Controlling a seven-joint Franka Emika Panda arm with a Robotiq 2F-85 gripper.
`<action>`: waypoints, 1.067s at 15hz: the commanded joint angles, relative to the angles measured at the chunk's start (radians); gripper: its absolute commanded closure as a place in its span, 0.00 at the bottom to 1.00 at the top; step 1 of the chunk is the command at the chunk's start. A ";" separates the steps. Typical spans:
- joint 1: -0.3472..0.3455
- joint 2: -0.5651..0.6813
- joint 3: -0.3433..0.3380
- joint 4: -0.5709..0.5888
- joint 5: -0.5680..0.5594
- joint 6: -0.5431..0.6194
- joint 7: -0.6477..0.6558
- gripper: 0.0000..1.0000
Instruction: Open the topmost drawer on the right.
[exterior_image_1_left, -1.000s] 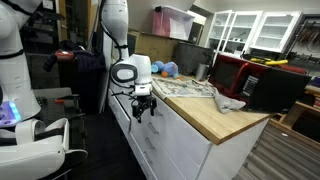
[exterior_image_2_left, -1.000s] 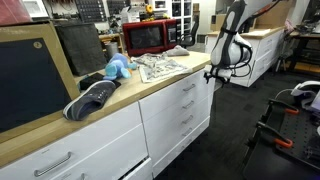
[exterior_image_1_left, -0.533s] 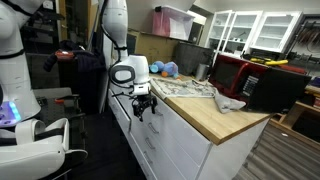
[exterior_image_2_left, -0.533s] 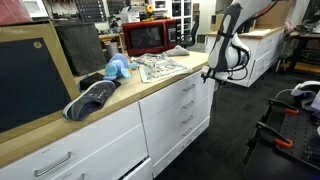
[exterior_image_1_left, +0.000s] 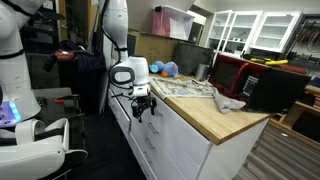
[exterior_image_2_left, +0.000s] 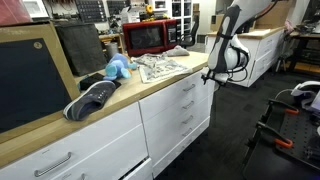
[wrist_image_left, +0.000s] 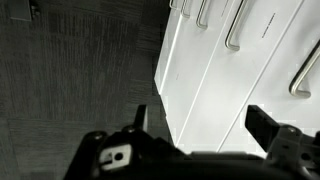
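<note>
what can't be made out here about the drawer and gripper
Inside of the topmost drawer: exterior view, its closed front hides it.
The drawer handles: wrist view, cut by the top edge, so which drawer is unclear.
The gripper: exterior view, too small to tell whether it touches the cabinet.

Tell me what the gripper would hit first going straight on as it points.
Most likely the white drawer fronts: in the wrist view they fill the gap between the open gripper's fingers. Pointing steeply down, it might only graze them and reach the floor; depth is unclear.
</note>
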 joint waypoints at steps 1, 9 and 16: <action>-0.095 0.002 0.113 0.030 0.047 0.043 -0.017 0.00; -0.364 0.069 0.377 0.083 -0.020 0.173 0.007 0.00; -0.482 0.156 0.487 0.160 -0.064 0.216 -0.016 0.00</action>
